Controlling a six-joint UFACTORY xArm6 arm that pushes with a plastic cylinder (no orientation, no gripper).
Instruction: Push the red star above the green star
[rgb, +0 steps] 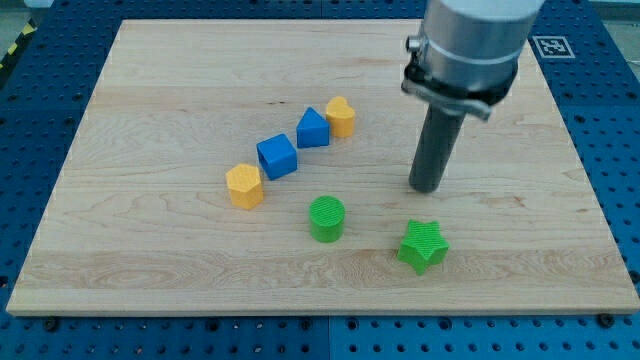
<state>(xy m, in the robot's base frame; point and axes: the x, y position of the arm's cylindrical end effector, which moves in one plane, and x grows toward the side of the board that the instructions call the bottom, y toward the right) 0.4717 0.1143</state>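
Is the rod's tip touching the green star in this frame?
No: my tip rests on bare board toward the view's top from the green star, with a clear gap between them.

I see a pale wooden board (150, 90) with a fine grain and a smooth matt face. The blocks look like matt plastic: the green star (423, 246) and green cylinder (327, 218) show ridged tops. My rod (433, 150) is dark and dull, under a brushed grey metal housing (472, 40). The blue table (40, 130) around is perforated.
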